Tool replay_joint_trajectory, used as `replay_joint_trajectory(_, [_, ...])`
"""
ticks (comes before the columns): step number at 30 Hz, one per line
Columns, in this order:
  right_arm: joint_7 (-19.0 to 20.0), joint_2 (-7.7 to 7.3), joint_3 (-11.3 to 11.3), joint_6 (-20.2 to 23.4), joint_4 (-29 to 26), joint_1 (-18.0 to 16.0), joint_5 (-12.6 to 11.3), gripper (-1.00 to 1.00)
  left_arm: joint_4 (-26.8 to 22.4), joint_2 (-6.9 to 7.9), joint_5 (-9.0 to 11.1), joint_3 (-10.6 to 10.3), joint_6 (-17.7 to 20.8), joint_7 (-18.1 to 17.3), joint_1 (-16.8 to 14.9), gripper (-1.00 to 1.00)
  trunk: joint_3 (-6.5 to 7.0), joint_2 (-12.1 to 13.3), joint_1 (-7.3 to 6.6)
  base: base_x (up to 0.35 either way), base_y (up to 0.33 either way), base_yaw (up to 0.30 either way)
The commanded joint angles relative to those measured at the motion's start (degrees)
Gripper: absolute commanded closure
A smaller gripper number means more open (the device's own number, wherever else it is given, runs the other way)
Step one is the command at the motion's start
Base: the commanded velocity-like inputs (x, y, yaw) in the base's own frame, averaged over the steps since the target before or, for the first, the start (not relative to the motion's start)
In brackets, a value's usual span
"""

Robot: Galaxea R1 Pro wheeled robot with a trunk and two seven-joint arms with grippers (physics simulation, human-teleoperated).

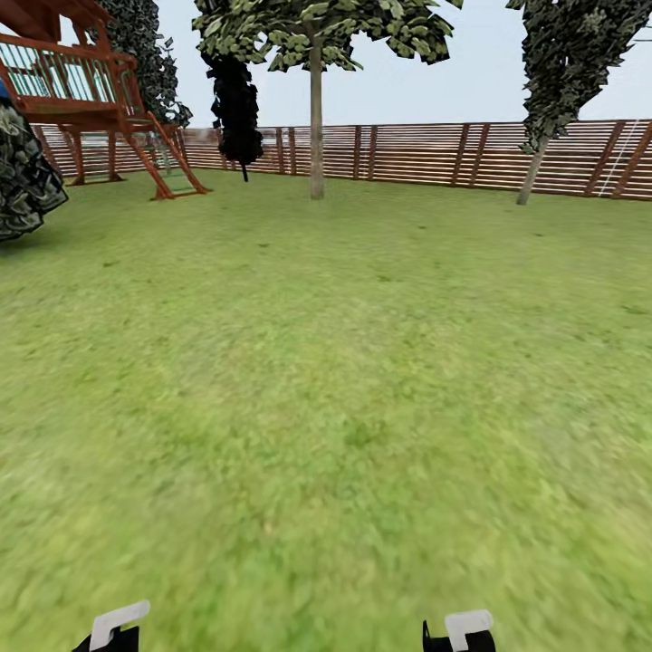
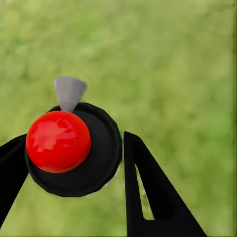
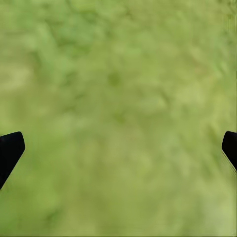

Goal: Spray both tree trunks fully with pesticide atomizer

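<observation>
Wooden play structure (image 1: 86, 100) at 10 o'clock: cut by frame edge. Grass (image 3: 118, 98) blurred. Right gripper (image 3: 118, 148): finger tips only, rest cropped.

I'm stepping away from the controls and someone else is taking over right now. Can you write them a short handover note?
Left gripper: shut on the pesticide atomizer, its red top and grey nozzle seen from above.
Right gripper: open, holding nothing, over the grass.
Position: on the lawn, facing the wooden fence; a straight-trunked tree and a leaning tree stand far ahead by it.
Done: atomizer picked up.
Left: drive to both target trees and spray each trunk; no white specks visible yet.
</observation>
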Motion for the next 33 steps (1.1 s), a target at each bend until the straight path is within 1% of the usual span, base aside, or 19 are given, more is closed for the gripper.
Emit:
replay_joint_trajectory(1, [0.0,0.0,0.0,0.0,0.0,0.0,0.0,-1.0,0.0,0.01,0.0,0.0,0.0,0.0,0.0,1.0,0.0,0.0,0.0,0.337,0.0,0.0])
replay_joint_trajectory(28, [0.0,0.0,0.0,0.0,0.0,0.0,0.0,-1.0,0.0,-0.03,0.0,0.0,-0.1,0.0,0.0,1.0,0.0,0.0,0.0,0.337,0.0,0.0])
replay_joint_trajectory(33, [0.0,0.0,0.0,0.0,0.0,0.0,0.0,-1.0,-0.1,0.15,0.0,0.1,-0.1,0.1,0.0,1.0,0.0,0.0,0.0,0.337,0.0,0.0])
